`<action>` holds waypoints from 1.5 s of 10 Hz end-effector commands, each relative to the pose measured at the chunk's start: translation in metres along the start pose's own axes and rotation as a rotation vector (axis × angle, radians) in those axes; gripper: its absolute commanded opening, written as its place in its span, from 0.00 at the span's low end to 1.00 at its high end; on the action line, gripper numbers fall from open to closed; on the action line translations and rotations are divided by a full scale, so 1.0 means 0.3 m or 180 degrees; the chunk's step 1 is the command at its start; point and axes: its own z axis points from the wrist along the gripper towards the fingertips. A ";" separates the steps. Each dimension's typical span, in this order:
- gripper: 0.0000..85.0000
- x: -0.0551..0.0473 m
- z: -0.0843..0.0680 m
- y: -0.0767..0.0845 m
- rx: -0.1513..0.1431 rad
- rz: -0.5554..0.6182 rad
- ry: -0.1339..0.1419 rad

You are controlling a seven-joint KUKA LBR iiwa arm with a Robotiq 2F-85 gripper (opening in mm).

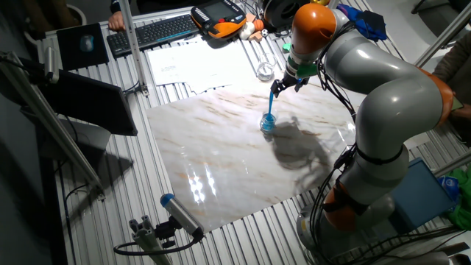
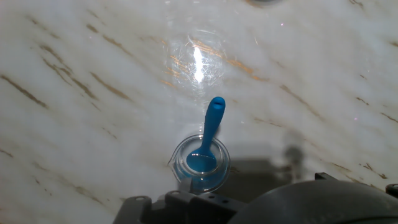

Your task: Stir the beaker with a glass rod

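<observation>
beaker: small blue-tinted glass beaker (image 1: 268, 122) upright on the marble worktop (image 1: 221, 162), mid-slab.
glass rod: light blue glass rod (image 1: 271, 102) tilted, lower end inside the beaker; hand view shows its tip (image 2: 203, 163) near the glass base.
gripper: gripper (image 1: 283, 83) open, not holding the rod.
step in hand: no stirring right now, by judgement.
advice: when stirring, keep circles small, tip clear of the wall, so the light beaker does not tip or slide.

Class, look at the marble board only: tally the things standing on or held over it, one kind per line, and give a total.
Beaker: 1
Glass rod: 1
Total: 2
</observation>
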 end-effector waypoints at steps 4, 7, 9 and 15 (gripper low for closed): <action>0.00 0.000 -0.001 -0.001 0.0080 -0.0318 0.0772; 0.00 0.001 -0.001 -0.001 0.0080 -0.0323 0.0753; 0.00 0.002 0.000 -0.001 0.0079 -0.0300 0.0737; 0.00 0.003 0.000 -0.001 0.0052 -0.0413 0.0733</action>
